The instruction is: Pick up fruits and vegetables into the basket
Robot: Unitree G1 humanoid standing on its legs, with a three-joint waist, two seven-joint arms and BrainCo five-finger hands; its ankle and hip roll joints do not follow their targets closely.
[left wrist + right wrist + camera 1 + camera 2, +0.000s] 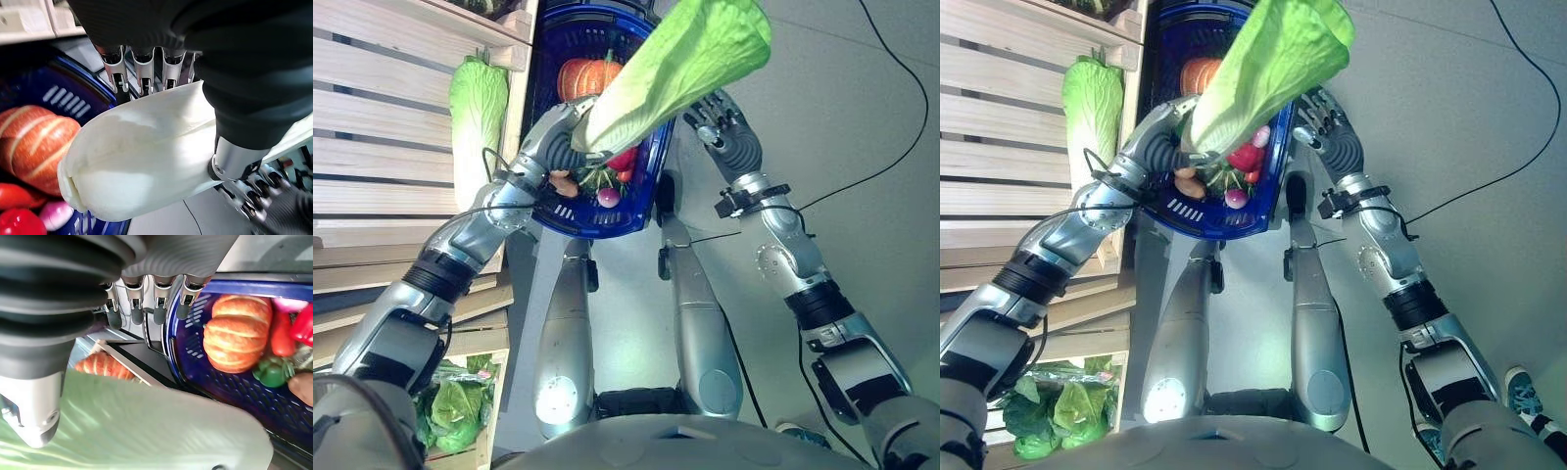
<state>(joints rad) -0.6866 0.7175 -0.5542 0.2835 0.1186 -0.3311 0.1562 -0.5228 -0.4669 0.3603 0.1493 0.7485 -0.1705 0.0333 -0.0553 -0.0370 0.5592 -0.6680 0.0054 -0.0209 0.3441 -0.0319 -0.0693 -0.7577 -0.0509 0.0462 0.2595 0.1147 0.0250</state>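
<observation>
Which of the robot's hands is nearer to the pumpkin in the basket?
Left. The left hand, shut on the cabbage, sits right beside the pumpkin over the basket. The right hand hangs outside the basket's right side.

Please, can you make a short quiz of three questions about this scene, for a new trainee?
1. True or false: the left hand grips the pale stem end of the napa cabbage.
2. What colour is the basket? A) red B) blue C) grey
3. Which orange vegetable lies inside it?

Key:
1. True; the leafy end rises above the basket.
2. B
3. A pumpkin. The right hand is beside the basket's rim, fingers relaxed.
</observation>
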